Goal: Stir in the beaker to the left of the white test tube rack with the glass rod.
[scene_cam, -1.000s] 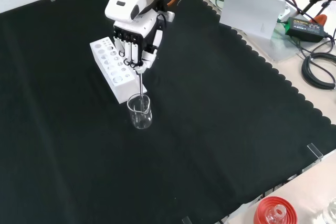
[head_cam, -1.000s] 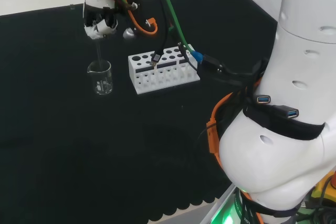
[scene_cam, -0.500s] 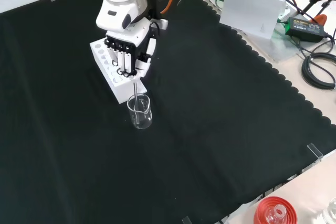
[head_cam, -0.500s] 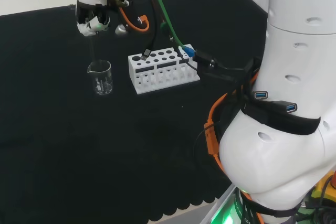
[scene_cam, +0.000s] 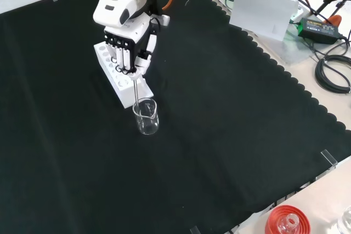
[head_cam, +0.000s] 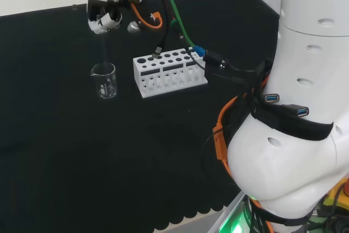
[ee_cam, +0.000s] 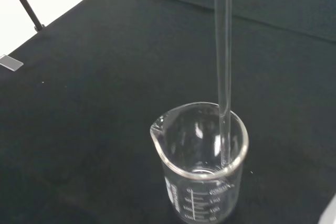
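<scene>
A clear glass beaker [head_cam: 104,81] [scene_cam: 146,116] [ee_cam: 202,164] stands upright on the black cloth, just left of the white test tube rack [head_cam: 169,72] [scene_cam: 119,74] in the head view. Directly above the beaker is the hand [head_cam: 104,12] [scene_cam: 127,49], its fingers curled round the top of a glass rod [head_cam: 102,53] [scene_cam: 136,90] [ee_cam: 223,72]. The rod hangs nearly straight down. Its lower end dips inside the beaker near the wall, as the wrist view shows. I cannot see any liquid in the beaker.
The arm's big white links [head_cam: 297,107] stand at the head view's right, with orange and green cables. A red ribbed stand [scene_cam: 286,221] sits off the cloth's near corner in the front view, and cables and boxes [scene_cam: 323,26] lie beyond its scalloped edge.
The hand has swung a little about the beaker, carrying the rod with it. The rod's end stays inside the beaker, which has not moved.
</scene>
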### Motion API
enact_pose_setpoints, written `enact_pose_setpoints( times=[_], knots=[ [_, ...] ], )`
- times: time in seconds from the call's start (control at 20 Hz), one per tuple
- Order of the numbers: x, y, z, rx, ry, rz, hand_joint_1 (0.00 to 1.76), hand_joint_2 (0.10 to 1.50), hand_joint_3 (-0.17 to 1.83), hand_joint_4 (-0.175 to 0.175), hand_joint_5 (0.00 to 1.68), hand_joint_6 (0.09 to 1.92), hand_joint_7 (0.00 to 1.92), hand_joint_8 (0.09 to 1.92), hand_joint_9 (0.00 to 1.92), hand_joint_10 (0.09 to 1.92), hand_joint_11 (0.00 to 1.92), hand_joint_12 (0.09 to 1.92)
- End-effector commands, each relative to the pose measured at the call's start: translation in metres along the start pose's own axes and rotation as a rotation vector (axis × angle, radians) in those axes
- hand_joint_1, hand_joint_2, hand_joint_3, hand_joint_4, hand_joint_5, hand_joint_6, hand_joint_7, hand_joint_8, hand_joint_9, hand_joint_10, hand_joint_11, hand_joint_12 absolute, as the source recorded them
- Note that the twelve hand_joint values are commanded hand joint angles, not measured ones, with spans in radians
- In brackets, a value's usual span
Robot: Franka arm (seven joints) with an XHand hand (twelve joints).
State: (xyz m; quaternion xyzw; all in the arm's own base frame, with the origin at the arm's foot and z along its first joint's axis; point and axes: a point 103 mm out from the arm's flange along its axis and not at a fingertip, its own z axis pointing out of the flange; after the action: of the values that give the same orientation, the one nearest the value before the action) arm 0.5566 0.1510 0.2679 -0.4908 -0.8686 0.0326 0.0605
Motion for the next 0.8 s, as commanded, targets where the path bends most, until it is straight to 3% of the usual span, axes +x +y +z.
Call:
enact_pose_setpoints(
  times=[0.05, 0.45, 0.8],
  knots=[
    [-0.004, -0.018, -0.002, 0.014, -0.002, 0.011, 1.32, 1.09, -0.17, -0.175, 1.22, 0.39, 1.29, 0.78, 1.64, 0.52, 1.52, 0.71],
    [0.027, -0.018, 0.008, 0.008, -0.011, -0.019, 1.32, 1.09, -0.17, -0.175, 1.22, 0.39, 1.29, 0.78, 1.64, 0.52, 1.52, 0.71],
    [0.034, -0.006, 0.008, 0.026, -0.006, -0.034, 1.32, 1.09, -0.17, -0.175, 1.22, 0.39, 1.28, 0.78, 1.64, 0.52, 1.52, 0.71]
  ],
)
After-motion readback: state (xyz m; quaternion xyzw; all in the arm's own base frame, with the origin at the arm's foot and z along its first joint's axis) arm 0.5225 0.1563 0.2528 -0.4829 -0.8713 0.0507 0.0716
